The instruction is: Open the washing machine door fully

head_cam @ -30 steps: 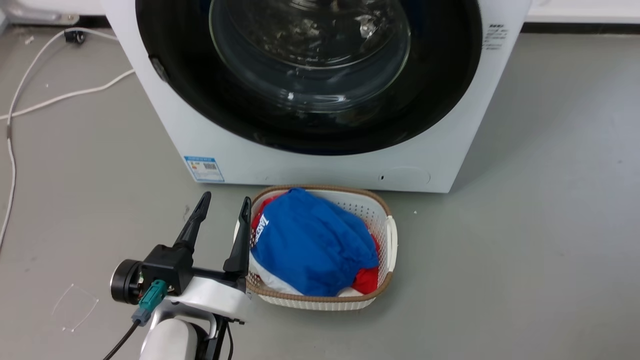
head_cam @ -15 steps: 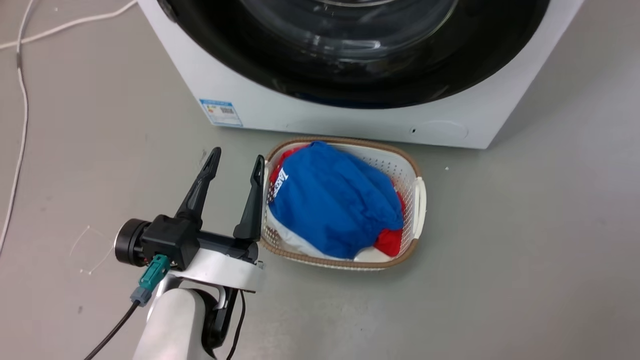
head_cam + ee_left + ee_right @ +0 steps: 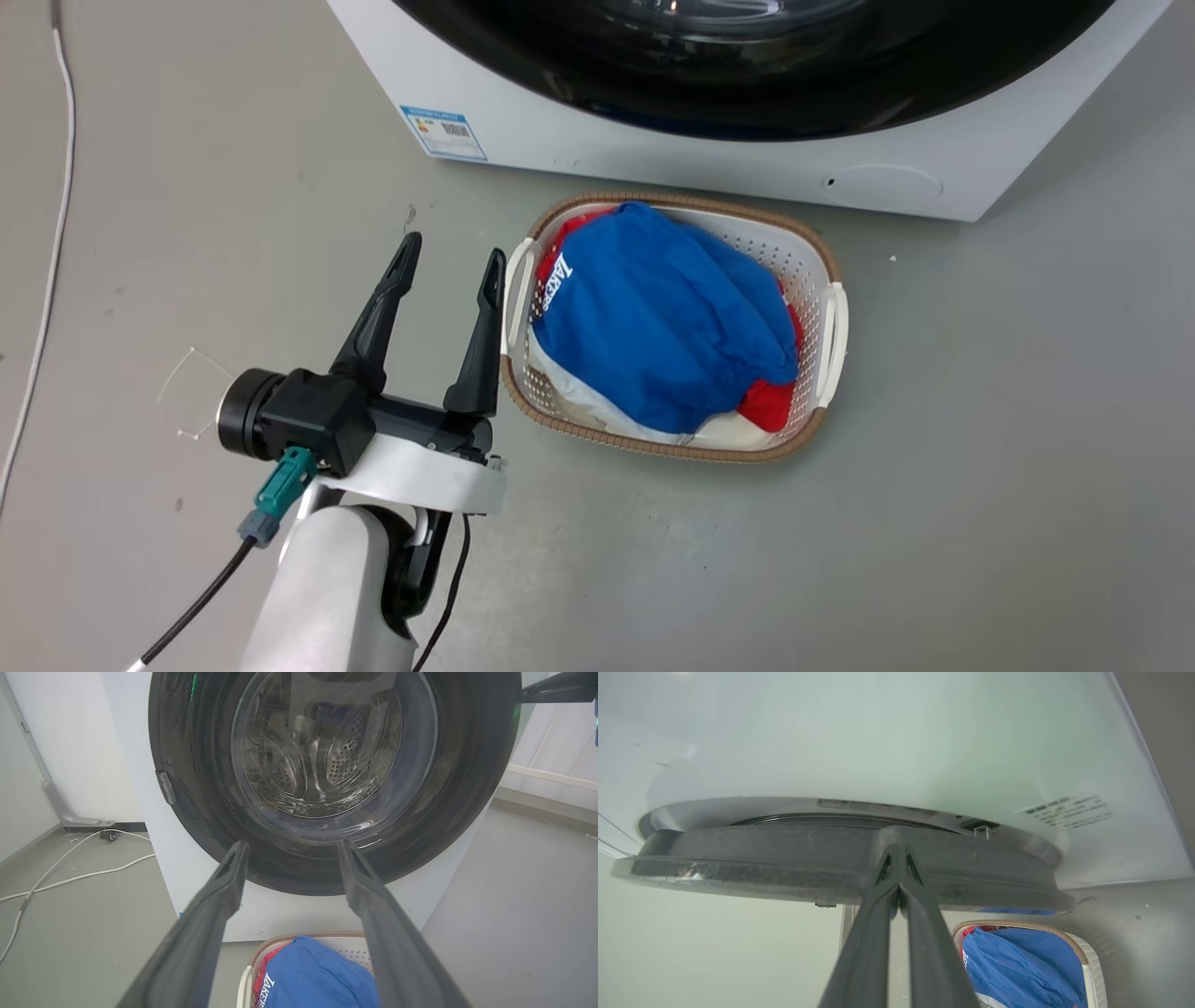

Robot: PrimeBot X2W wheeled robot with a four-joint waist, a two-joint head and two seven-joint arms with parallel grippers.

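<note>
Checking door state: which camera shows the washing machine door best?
Left wrist view: nearly the whole door, front-on, glass centre included. Head view catches its bottom arc; right wrist view sees its rim edge-on.

You see the washing machine door (image 3: 448,788) across the upper middle of the left wrist frame: a glossy black disc with a bulging clear glass centre. It stands upright against the white machine front (image 3: 196,891). In the right wrist frame it runs edge-on across the middle (image 3: 784,868).
</note>
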